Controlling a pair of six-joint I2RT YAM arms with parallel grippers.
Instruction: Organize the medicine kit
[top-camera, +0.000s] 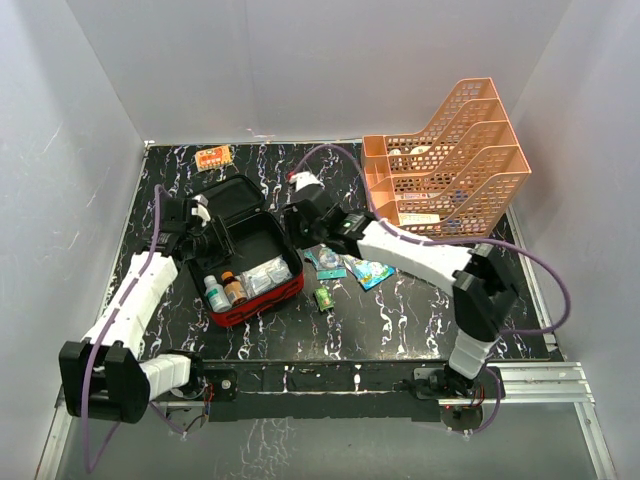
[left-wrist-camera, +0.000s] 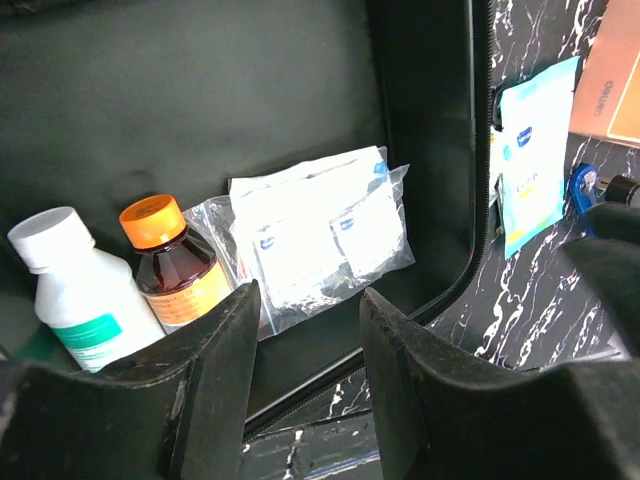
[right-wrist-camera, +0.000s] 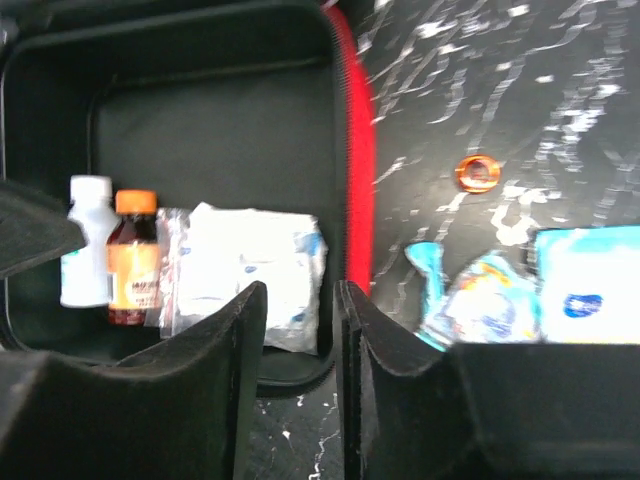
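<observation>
The medicine kit (top-camera: 262, 300) is a red zip case lying open left of centre, its black-lined lid (top-camera: 232, 197) tipped back. Inside lie a white bottle (left-wrist-camera: 75, 285) and a brown bottle with an orange cap (left-wrist-camera: 175, 265), next to a clear bag of white packets (left-wrist-camera: 320, 235). My left gripper (left-wrist-camera: 310, 292) hovers at the kit's left edge, open and holding nothing. At the kit's far right corner my right gripper (right-wrist-camera: 300, 287) is open too, with only table and the kit's rim between its fingers.
Blue sachets (top-camera: 327, 262) (top-camera: 371, 271) and a small green item (top-camera: 325, 298) lie on the black marbled table right of the kit. An orange tiered tray (top-camera: 450, 160) stands at the back right. A small orange pack (top-camera: 213, 157) lies at the back left. White walls surround the table.
</observation>
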